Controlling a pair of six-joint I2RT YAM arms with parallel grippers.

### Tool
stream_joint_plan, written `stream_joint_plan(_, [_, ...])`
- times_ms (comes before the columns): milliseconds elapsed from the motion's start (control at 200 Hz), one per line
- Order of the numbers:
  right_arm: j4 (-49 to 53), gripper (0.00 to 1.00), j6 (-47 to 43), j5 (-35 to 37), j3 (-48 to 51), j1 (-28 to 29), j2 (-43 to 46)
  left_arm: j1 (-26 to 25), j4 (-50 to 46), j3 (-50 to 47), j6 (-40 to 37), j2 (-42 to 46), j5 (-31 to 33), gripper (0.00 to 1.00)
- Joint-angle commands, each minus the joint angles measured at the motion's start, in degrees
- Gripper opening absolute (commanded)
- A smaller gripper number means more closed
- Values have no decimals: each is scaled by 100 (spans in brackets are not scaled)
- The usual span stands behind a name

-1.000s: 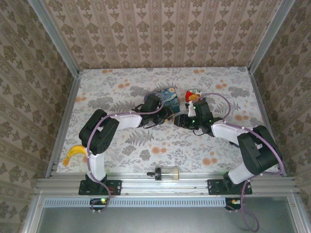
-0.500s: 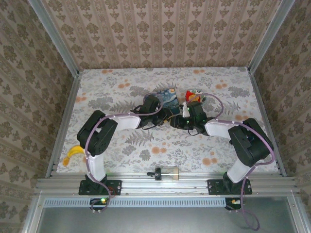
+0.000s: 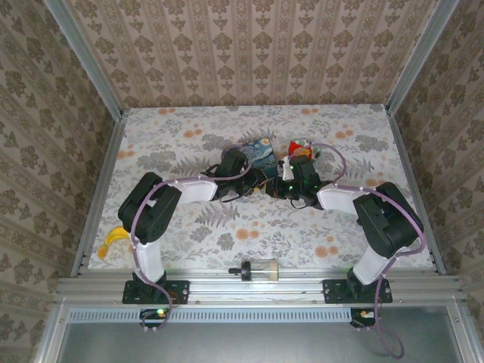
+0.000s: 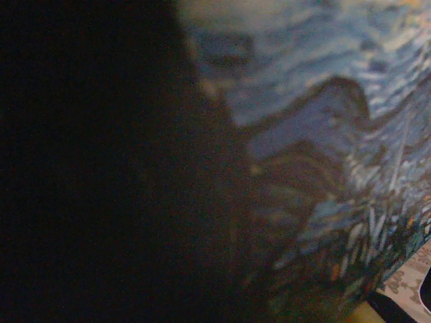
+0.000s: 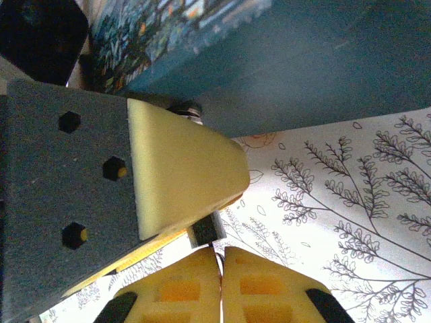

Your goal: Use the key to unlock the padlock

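In the right wrist view the tiny black padlock (image 5: 205,231) pokes out from between the pale fingers (image 5: 178,168) of my left gripper, which is shut on it beside the blue box (image 5: 303,60). A silvery bit of shackle (image 5: 188,108) shows at the finger's far edge. My right gripper (image 5: 221,250) is shut, its yellow tips pressed together on the thin key (image 5: 215,249), which points into the padlock's underside. From above, the left gripper (image 3: 265,180) and right gripper (image 3: 281,184) meet tip to tip in front of the blue box (image 3: 261,151). The left wrist view is dark, close against the box (image 4: 323,134).
A red and white object (image 3: 302,148) lies right of the box. A yellow banana (image 3: 115,237) rests at the table's left edge. A small clear item (image 3: 261,267) sits on the front rail. Metal rails border the floral table (image 3: 249,234).
My right gripper has moved left up to the left gripper's tips and has closed its fingers. The left arm has stayed where it was.
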State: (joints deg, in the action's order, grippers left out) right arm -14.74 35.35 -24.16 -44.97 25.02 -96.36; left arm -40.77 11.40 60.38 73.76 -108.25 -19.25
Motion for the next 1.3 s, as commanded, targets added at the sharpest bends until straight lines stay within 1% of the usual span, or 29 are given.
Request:
stream_joint_plan(0, [-280,4,114,79,-100,-8,-177,0,-734,-280,590,22,-325,32])
stream_joint_plan(25, [-315,4,143,76,-92,-14,-201,-1,-704,-288,582,46,-325,41])
stream_joint_plan(75, [-396,4,203,65,-86,-14,-257,-9,-694,-289,536,97,-308,51])
stream_joint_plan(130, [-480,4,264,61,-115,-22,-341,-9,-689,-282,465,161,-267,54])
stream_joint_plan(140, [-489,4,273,61,-123,-23,-356,-5,-691,-286,456,181,-260,57])
stream_joint_plan(185, [-542,4,326,55,-158,-27,-427,-9,-693,-290,395,237,-217,62])
stream_joint_plan(240, [-605,3,402,43,-195,-56,-522,-1,-667,-313,329,308,-172,64])
stream_joint_plan(335, [-786,3,568,-29,-218,-118,-652,0,-518,-470,281,438,8,64])
stream_joint_plan(410, [-956,3,685,-78,-180,-175,-671,-9,-313,-651,206,526,205,63])
stream_joint_plan(610, [-1062,3,861,-225,-160,-268,-667,-16,1296,-1162,34,560,684,54])
stream_joint_plan(685, [-1058,3,903,-255,-161,-284,-666,-33,1936,-1230,-157,516,800,53])
stream_joint_plan(770, [-1131,4,971,-303,-161,-307,-665,-59,2329,-1261,-343,482,932,52])
stream_joint_plan(895, [-1236,4,1088,-394,-145,-352,-667,-61,2647,-1300,-450,415,1020,52])
stream_joint_plan(1180, [-1556,4,1346,-562,-168,-365,-792,-53,3320,-1451,-165,-61,1151,53])
stream_joint_plan(1295, [-1701,4,1453,-629,-170,-365,-876,-60,3436,-1442,-133,-182,1186,54])
